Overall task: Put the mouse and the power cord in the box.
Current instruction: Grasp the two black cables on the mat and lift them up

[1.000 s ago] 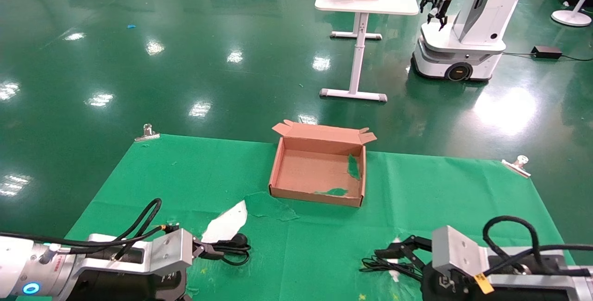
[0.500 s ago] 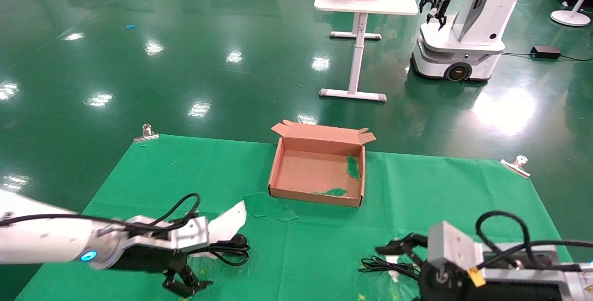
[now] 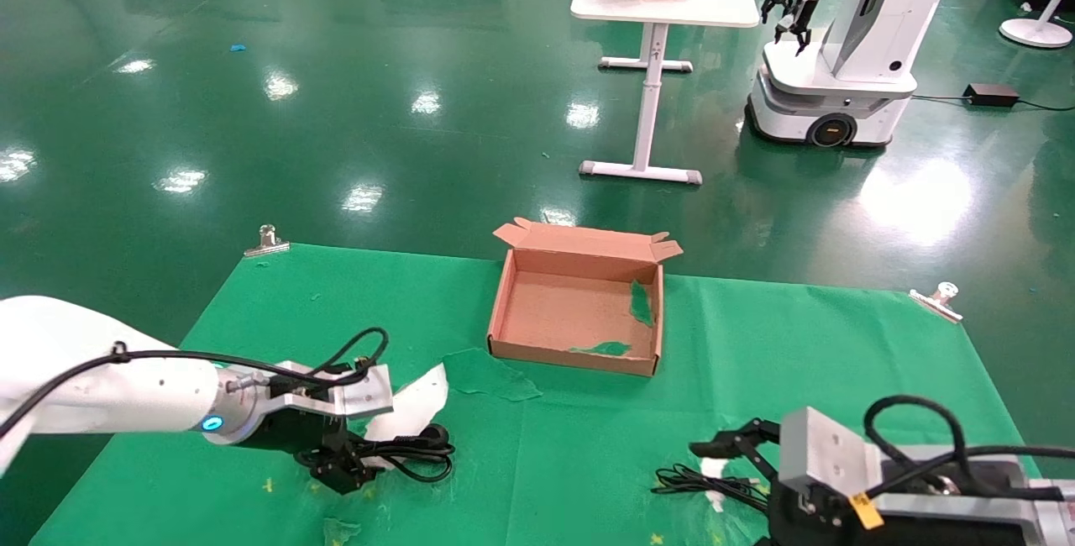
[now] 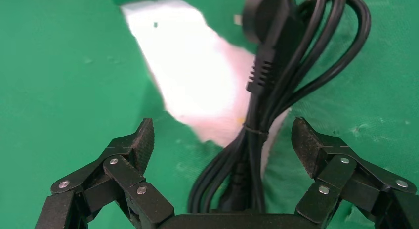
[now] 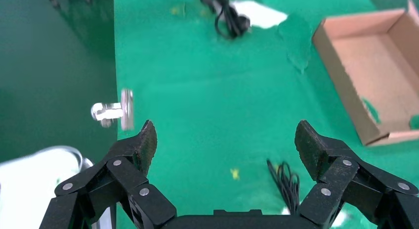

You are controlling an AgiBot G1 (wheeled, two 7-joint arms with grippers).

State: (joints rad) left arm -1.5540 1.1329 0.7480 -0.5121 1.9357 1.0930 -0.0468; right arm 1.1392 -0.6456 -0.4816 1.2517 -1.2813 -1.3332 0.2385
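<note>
Bare green cloth [image 3: 579, 454] between arms, passable. Shallow brown cardboard box [image 3: 579, 349] open-topped, low walls. Thick black bundled power cord [image 4: 276, 105] lies between spread left gripper [image 4: 225, 142] fingers.

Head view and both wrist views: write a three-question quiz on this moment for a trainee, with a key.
1. True or false: the box already holds the power cord.
2. Which gripper straddles the power cord: A) left gripper, B) right gripper?
3. Fill in: the left gripper's jaws are ____.

Key
1. False. The box holds only green scraps; the cord lies on the green cloth.
2. A. The right gripper hovers near the thin mouse wire.
3. Open, one finger on each side of the cord bundle.
</note>
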